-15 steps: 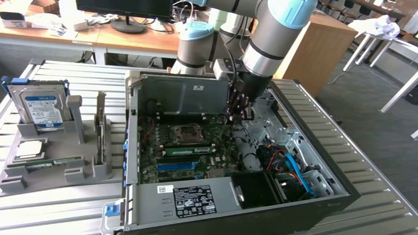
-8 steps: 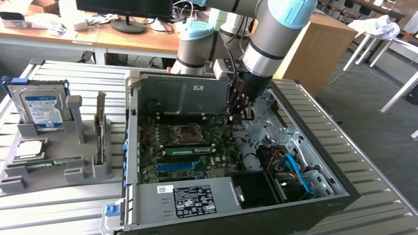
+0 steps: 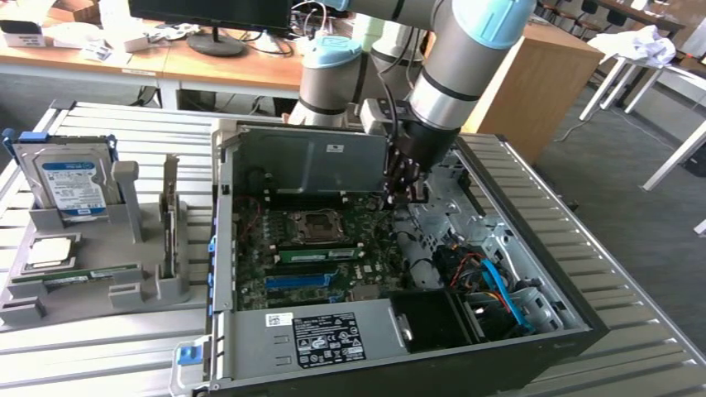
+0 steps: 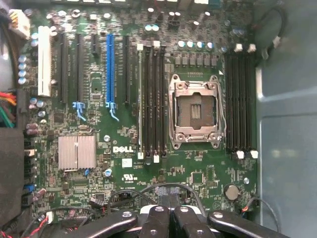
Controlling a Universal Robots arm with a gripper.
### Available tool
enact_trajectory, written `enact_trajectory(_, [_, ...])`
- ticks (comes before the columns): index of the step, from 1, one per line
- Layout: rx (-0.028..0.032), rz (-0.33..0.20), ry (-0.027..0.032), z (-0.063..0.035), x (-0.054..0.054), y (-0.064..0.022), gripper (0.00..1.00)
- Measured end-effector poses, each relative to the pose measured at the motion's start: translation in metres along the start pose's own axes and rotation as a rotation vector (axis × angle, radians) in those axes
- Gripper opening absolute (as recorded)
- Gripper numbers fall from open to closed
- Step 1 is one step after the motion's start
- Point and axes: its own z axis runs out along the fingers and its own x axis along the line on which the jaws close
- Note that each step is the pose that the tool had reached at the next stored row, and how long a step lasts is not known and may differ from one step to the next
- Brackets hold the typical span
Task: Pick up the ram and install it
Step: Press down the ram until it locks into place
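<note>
The ram [image 3: 79,275], a long thin green stick, lies flat in the grey holder [image 3: 132,294] at the exterior view's left, in front of the hard drive. My gripper [image 3: 409,195] hangs over the open computer case, above the motherboard [image 3: 289,273] and far from the holder. In the wrist view its fingers [image 4: 157,222] are pressed together, shut with nothing between them. Below them lie the empty processor socket [image 4: 195,111] and the black memory slots [image 4: 153,99]. A green strip [image 3: 317,254] sits in one slot near the socket.
The silver hard drive [image 3: 72,186] stands upright in the holder, with a small square silver chip [image 3: 50,252] in front of it. The case walls [image 3: 530,240] ring the motherboard. Cables and a blue lead [image 3: 498,285] fill the case's right side. A heatsink [image 4: 77,151] sits on the board.
</note>
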Motion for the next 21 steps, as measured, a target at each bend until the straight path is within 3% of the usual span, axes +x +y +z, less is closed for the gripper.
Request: enact_trajectory(21, [0.0398, 0.363, -0.0143, 0.0004, 0.0001, 0.0000, 0.10])
